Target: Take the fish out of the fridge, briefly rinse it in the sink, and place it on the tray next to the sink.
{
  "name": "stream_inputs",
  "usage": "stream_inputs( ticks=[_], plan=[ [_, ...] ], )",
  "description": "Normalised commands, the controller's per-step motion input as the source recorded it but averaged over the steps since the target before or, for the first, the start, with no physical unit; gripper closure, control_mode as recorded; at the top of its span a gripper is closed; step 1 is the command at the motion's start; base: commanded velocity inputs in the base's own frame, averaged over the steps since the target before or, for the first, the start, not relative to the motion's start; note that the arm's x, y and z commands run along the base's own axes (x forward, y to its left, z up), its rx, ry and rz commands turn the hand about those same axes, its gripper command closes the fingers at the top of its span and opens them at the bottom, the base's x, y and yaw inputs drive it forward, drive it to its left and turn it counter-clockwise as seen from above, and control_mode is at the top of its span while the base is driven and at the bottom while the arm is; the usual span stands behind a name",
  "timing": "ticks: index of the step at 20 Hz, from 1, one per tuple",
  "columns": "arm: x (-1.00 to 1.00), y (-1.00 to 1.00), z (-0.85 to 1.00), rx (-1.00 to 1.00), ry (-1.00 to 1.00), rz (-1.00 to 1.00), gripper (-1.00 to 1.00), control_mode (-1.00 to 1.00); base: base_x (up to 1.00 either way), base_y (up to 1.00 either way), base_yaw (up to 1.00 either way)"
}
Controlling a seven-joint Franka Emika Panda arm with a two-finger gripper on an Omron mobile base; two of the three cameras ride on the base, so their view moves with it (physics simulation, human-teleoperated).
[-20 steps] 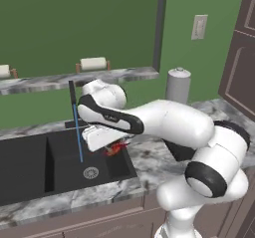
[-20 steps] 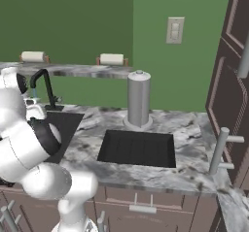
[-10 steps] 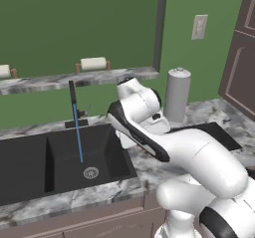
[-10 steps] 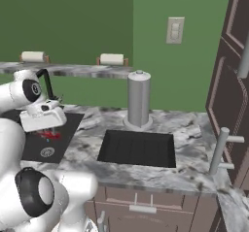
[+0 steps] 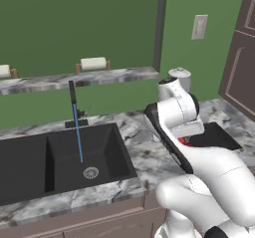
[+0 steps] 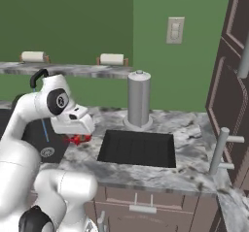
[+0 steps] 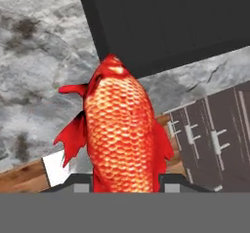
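White robot arm bends up from its base, then folds fwd & down over the marble counter [image 6: 146, 170], between the black sink [image 5: 60, 157] & the black tray [image 6: 138, 147]. Gripper [image 6: 78, 140] is closed on a red-orange fish [image 7: 119, 129]; the fish hangs over the counter just beside the tray's edge, w/ a blue water stream at the faucet [image 5: 73, 95]. No readable writing or labels except a '2' on an arm joint's black cap.
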Motion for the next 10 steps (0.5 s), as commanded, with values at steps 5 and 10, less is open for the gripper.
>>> stream_inputs(
  ticks=[5,10],
  plan=[
    [0.32,-1.00,0.00,0.00,-0.13,-0.09,1.00,-1.00,0.00,0.00,0.00],
    [0.76,-1.00,0.00,0.06,-0.07,0.00,1.00,-1.00,0.00,0.00,0.00]
  ],
)
